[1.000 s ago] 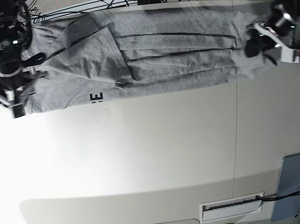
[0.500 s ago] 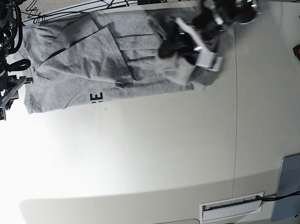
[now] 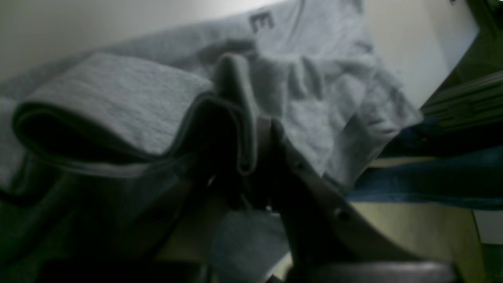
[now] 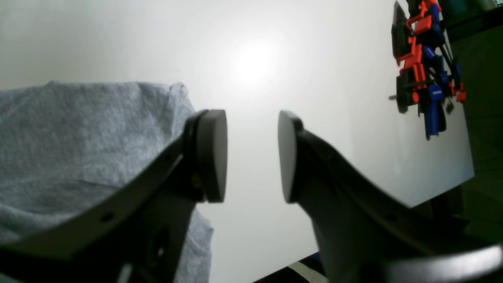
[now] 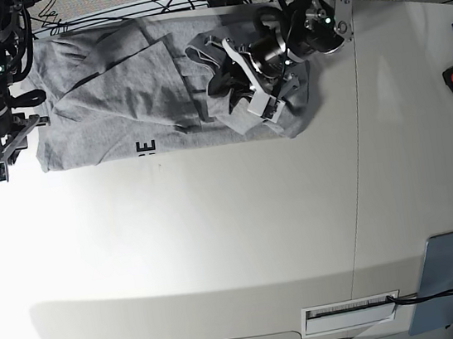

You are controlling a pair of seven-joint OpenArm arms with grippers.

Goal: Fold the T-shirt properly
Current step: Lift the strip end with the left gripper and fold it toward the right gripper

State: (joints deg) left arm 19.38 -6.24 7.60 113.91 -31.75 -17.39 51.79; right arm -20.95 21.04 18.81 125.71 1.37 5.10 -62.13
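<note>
One T-shirt [image 5: 118, 108] lay on the counter [image 5: 219, 237]; the left gripper [image 5: 236, 80] clenched its fold, the right gripper [image 4: 251, 157] was released.

Left tool [image 3: 255, 165] fingertips buried in bunched T-shirt [image 5: 110, 109] fabric; lettering [image 5: 147, 146] mostly folded under; wrist view blurred, dark below.

The right gripper [image 4: 252, 155] hangs with its jaws apart and nothing between them, over a white table [image 4: 314, 59]. The grey T-shirt [image 4: 78, 137] lies at left; red-and-blue tools [image 4: 426, 78] sit far right.
</note>
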